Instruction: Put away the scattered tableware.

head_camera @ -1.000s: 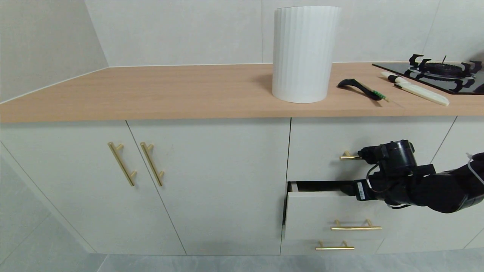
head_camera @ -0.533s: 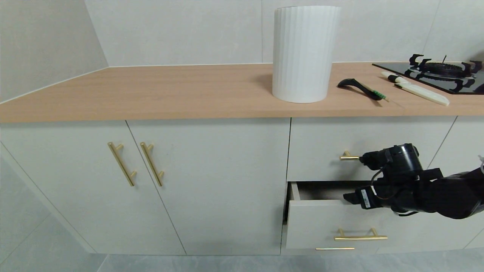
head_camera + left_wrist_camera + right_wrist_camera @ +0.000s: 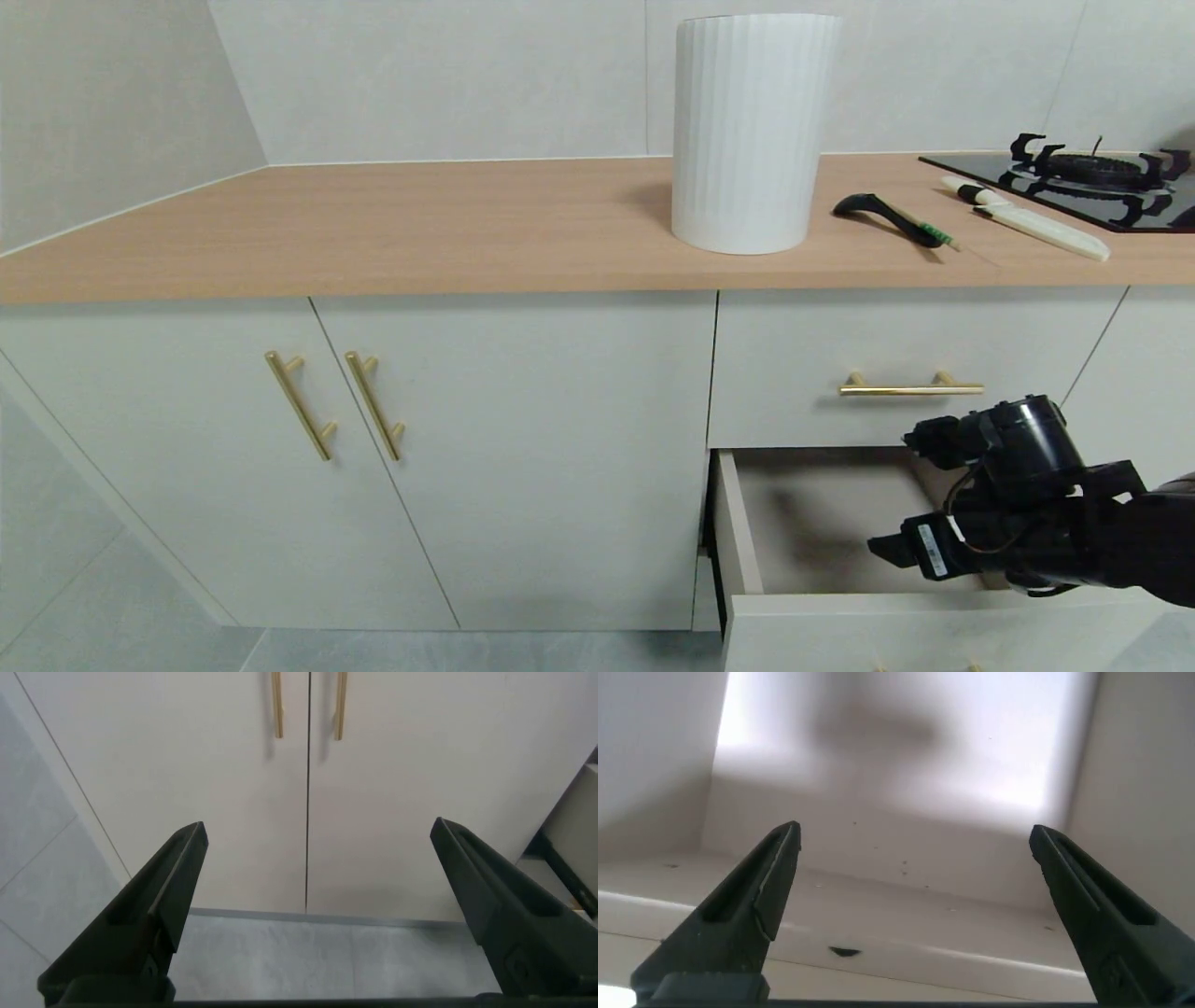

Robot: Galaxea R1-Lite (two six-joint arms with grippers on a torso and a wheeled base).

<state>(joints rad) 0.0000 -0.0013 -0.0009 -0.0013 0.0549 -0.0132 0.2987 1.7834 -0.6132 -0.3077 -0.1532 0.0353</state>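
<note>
From the head view, the black spoon (image 3: 887, 217) and white knife (image 3: 1036, 229) lie on the wooden counter (image 3: 373, 224), near the tall white tub (image 3: 747, 131). Below them the drawer (image 3: 736, 523) is pulled out, and the right gripper (image 3: 910, 551) hangs over it.

In the left wrist view, the left gripper (image 3: 318, 833) is spread wide with nothing in it, facing the cupboard doors (image 3: 187, 784).

In the right wrist view, the right gripper (image 3: 915, 833) is spread wide too, holding nothing, above the drawer (image 3: 906, 859) floor.

The right gripper (image 3: 889, 551) has pulled the drawer (image 3: 738, 534) far out.
</note>
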